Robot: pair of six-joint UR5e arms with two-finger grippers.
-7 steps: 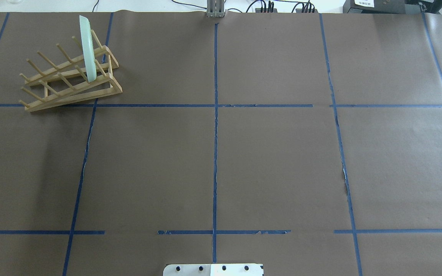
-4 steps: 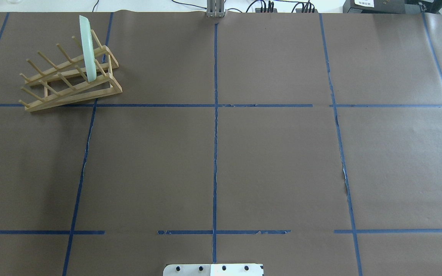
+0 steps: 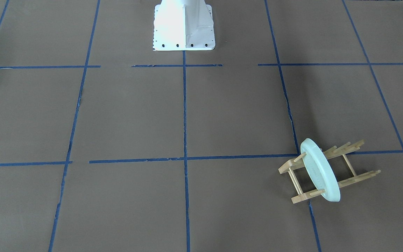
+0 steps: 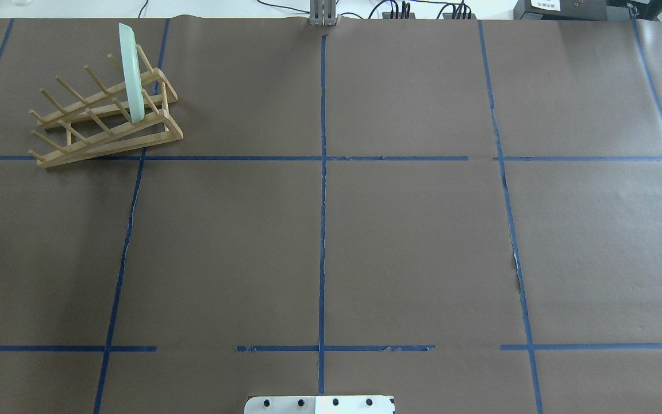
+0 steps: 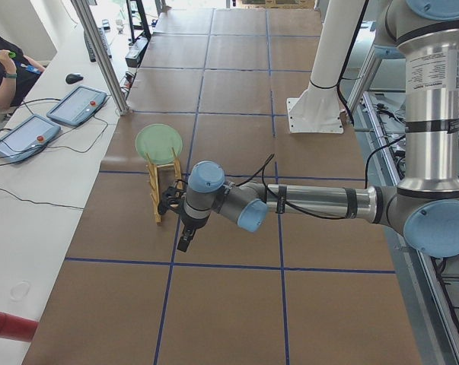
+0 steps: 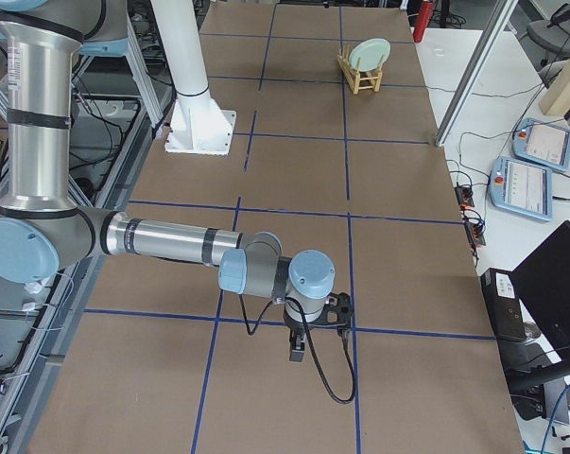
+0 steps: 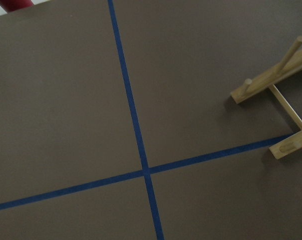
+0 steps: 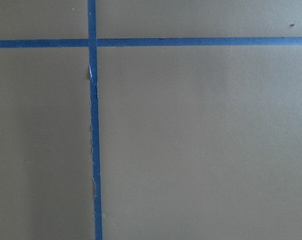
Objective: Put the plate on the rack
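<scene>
**Plate seated in rack; both arms drawn off**

Across the last second the overhead view shows no change: neither the rack nor the plate has shifted, and no arm enters that view. Judged from this, the placing is done and only the retreat remains.

- **Tabletop** (image 4: 411, 241): brown paper divided by blue tape lines (image 4: 323, 230), with the white robot base (image 3: 184, 24) at its edge.
- **Left arm** (image 5: 313, 201): stretched low over the tabletop. The left fingers (image 5: 186, 237) point downward near the rack's end and are apart from the plate. They are released, wide open.
- **Right arm** (image 6: 162, 238): well apart from the rack, at the opposite end. The right fingers (image 6: 297, 348) hang over bare paper, and their state cannot be told.
- **Rack** (image 4: 101, 123): stands in the far left square, across a tape line.
- **Plate** (image 4: 131, 72): stands on edge between pegs near one end of the rack, leaning slightly, and touches only the rack.
- **Surroundings**: two teach pendants (image 5: 77, 106) and a red cylinder (image 5: 8, 325) lie beyond the paper.

Only the left fingers, close to the rack, could knock it.
</scene>
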